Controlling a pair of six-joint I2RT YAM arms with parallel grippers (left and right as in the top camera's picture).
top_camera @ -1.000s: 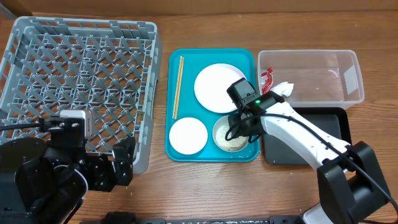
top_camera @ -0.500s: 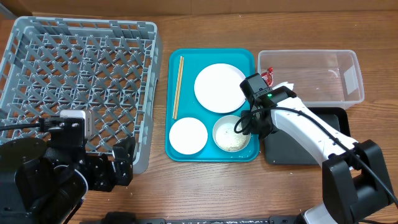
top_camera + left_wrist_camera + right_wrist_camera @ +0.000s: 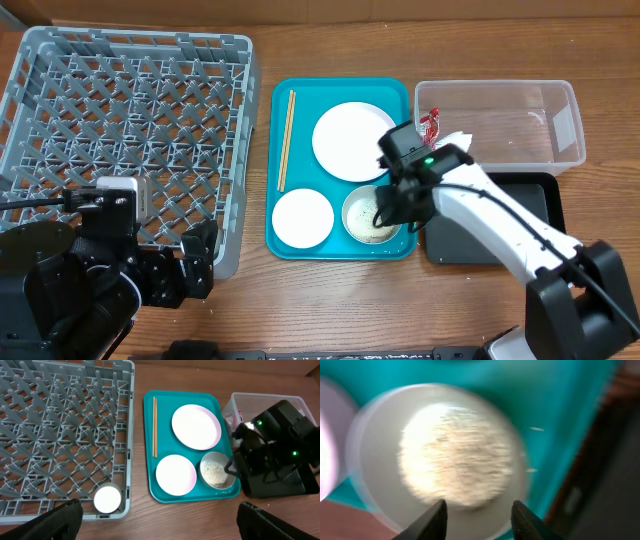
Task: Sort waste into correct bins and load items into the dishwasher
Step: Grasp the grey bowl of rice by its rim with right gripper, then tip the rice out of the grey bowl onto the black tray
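right gripper (image 3: pixel 478 510) hovered over the rice bowl (image 3: pixel 380 485), jaws half open, gripping nothing. left gripper (image 3: pixel 159 510) gaped wide, empty.

No writing is showing legibly anywhere — no words, brands or numbers. A pale label (image 3: pixel 565 122) is sitting on the clear tub (image 3: pixel 495 85), at the end farthest from the teal tray (image 3: pixel 305 160) — too small to read.

Dish rack (image 3: pixel 130 130) at the counter's (image 3: pixel 330 300) left, serving tray (image 3: pixel 275 170) mid-counter carrying chopsticks (image 3: pixel 286 140), plate (image 3: pixel 352 140), small bowl (image 3: pixel 302 218) and, to its right, second bowl (image 3: pixel 356 212) holding grains (image 3: pixel 368 230), tub (image 3: pixel 520 130) far right with wrapper (image 3: pixel 431 126) inside, shallow tray (image 3: pixel 540 195) just before it.
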